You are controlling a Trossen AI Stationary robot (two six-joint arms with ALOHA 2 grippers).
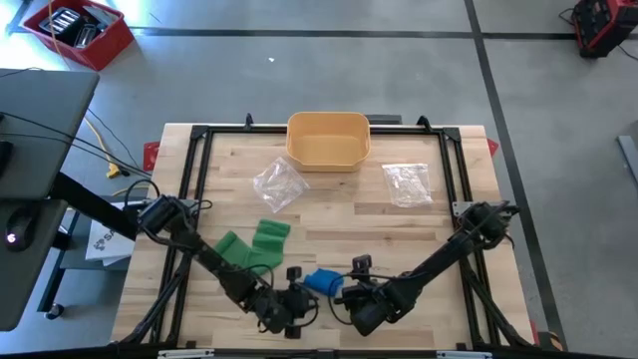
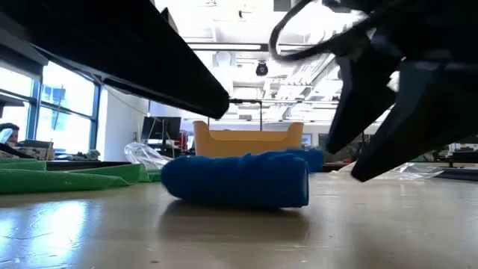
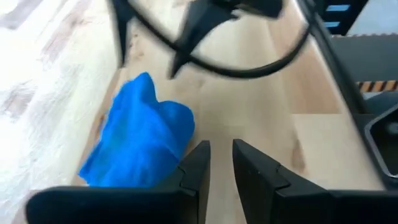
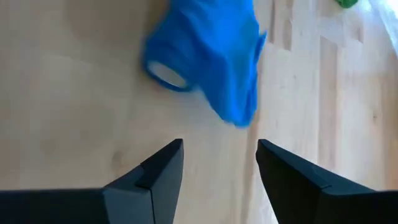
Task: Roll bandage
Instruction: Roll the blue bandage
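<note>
Near the table's front edge, at about six o'clock in the high view, lies the blue bandage, rolled into a stubby cylinder with a loose flap trailing off one side. Long axis roughly flat on the wood, running from about ten o'clock to four o'clock in the overhead picture (hollow core end visible in the right wrist view, facing that camera's side). Seen side-on in the low view, resting directly on the boards, lumpy rather than tight. Left gripper just beside the roll at its seven o'clock, arm stretched low and long from the left rail toward the table's front centre; fingers close together but with a narrow gap showing in the left wrist view, clamped on nothing, bandage beside and clear of them. Right gripper at the roll's four o'clock, arm angled down from the right rail, elbow bent, wrist low; fingers spread wide apart, roll ahead of the tips and untouched. Farther back, at twelve o'clock, a yellow bin; at ten o'clock from the roll, green bandages; two clear plastic bags between bin and bandages.
</note>
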